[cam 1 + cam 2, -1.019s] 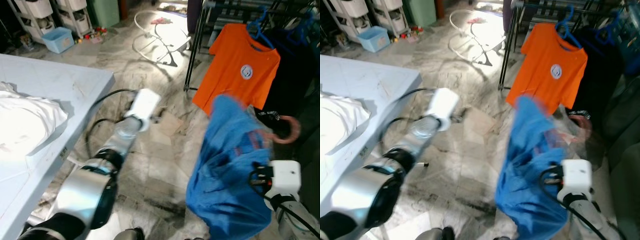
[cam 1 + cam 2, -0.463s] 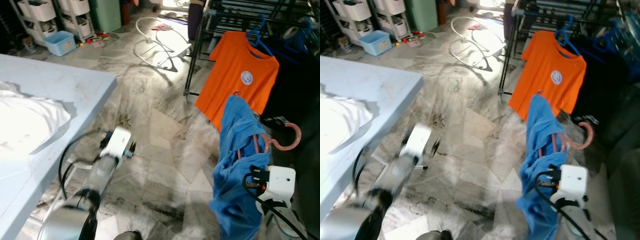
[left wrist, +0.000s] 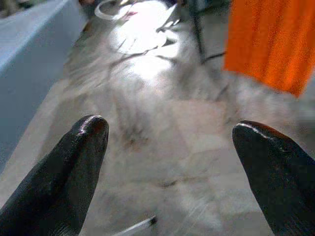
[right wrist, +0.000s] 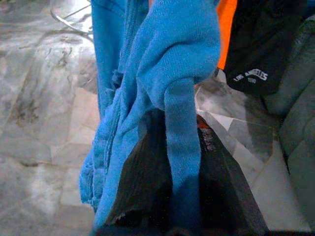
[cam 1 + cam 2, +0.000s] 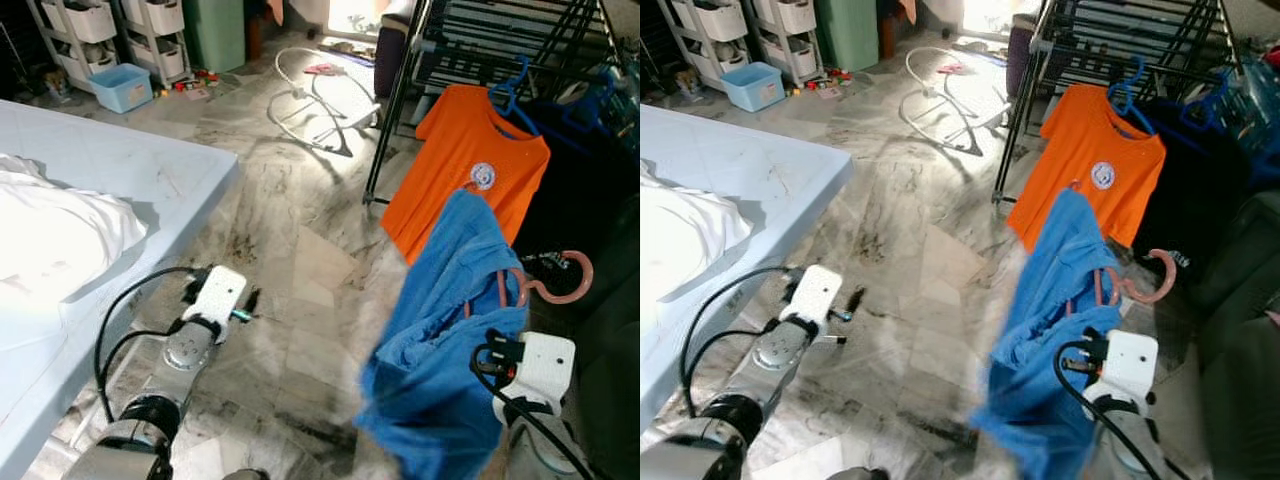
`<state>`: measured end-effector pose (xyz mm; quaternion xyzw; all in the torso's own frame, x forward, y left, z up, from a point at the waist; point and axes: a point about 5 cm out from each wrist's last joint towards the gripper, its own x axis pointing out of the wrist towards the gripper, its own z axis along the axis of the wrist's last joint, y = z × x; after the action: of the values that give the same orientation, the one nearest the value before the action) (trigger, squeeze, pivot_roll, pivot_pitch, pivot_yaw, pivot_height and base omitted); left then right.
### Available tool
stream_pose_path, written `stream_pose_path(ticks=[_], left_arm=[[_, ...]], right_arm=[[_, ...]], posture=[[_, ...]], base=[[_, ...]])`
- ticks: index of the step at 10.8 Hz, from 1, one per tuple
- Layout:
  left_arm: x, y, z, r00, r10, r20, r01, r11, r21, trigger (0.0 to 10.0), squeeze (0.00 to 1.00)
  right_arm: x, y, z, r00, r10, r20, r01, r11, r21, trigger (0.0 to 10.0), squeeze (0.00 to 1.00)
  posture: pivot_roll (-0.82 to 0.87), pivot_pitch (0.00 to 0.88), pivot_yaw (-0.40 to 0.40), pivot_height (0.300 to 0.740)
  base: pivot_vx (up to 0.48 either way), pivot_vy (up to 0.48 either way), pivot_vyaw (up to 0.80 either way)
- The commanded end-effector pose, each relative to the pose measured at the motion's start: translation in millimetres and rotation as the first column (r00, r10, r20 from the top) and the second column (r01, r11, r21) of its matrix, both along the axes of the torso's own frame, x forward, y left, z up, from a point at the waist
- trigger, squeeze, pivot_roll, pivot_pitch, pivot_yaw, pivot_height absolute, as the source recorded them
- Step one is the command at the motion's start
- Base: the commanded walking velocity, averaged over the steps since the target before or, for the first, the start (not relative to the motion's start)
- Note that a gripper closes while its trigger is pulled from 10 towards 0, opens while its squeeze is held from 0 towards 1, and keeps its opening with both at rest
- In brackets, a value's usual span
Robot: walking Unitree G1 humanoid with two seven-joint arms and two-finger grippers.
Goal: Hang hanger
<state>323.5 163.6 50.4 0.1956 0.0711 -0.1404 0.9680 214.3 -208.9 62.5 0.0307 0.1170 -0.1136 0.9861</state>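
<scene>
We see R gripper [image 4: 172, 196] clamped on blue shirt [image 5: 450, 330] w/ pink hanger [image 5: 560, 285] inside, held just before rack [image 5: 480, 40], near orange shirt [image 5: 470, 165]. L gripper [image 3: 170, 162] low over floor, fingers wide apart, holding nothing.

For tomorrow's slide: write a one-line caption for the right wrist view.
Right gripper shut on a blue garment draped over its fingers, orange shirt behind.

- Blue shirt [image 5: 445, 330] on a pink hanger [image 5: 556, 283].
- Orange T-shirt [image 5: 465, 165] with a small round white-and-blue badge, on a blue hanger [image 5: 512, 88].
- Black garment [image 4: 263, 49] with white lettering.
- Grey-veined marble floor [image 5: 310, 250].
- Pale blue table [image 5: 150, 175]; white cloth [image 5: 55, 240].
- Light blue bin [image 5: 118, 85].
</scene>
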Motion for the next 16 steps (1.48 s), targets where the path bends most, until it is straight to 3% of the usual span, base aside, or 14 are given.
stream_pose_path(ticks=[1, 4, 7, 10, 16], left_arm=[[-2.9, -14.9, 0.3, 0.997, -0.078, 0.009, 0.078, 0.997, -0.023, 10.0, 0.0], [-6.7, -42.9, -8.4, 0.992, -0.116, -0.057, 0.106, 0.983, -0.147, 10.0, 0.0], [-4.2, -60.6, -5.4, 0.987, -0.148, -0.061, 0.135, 0.974, -0.18, 10.0, 0.0], [-4.8, -78.0, -5.3, 0.978, -0.194, -0.083, 0.173, 0.962, -0.21, 10.0, 0.0], [-7.6, -95.5, -6.0, 0.962, -0.25, -0.107, 0.219, 0.946, -0.239, 10.0, 0.0]], right_arm=[[-1.5, -1.8, 1.8, 0.999, -0.037, 0.034, 0.037, 0.999, 0.014, 0.0, 0.0], [-13.8, 10.5, -5.9, 0.996, -0.079, 0.041, 0.077, 0.996, 0.051, 0.0, 0.0], [-21.4, 5.6, -10.0, 0.991, -0.129, 0.036, 0.128, 0.991, 0.047, 0.0, 0.0], [-20.9, 14.2, -8.1, 0.994, -0.104, 0.042, 0.103, 0.994, 0.018, 0.0, 0.0], [-24.9, 17.0, -5.3, 0.995, -0.087, 0.039, 0.088, 0.996, -0.013, 0.0, 0.0]], posture=[[0.06, 0.043, -0.066, 0.74], [0.04, 0.037, -0.022, 0.74], [0.02, 0.012, -0.026, 0.74], [-0.02, 0.025, -0.014, 0.74], [-0.06, 0.054, -0.004, 0.74]], base=[[0.0, 0.0, 0.0], [0.0, 0.0, 0.0], [0.084, 0.0, 0.0], [0.294, 0.0, 0.0], [0.428, 0.0, 0.0]])
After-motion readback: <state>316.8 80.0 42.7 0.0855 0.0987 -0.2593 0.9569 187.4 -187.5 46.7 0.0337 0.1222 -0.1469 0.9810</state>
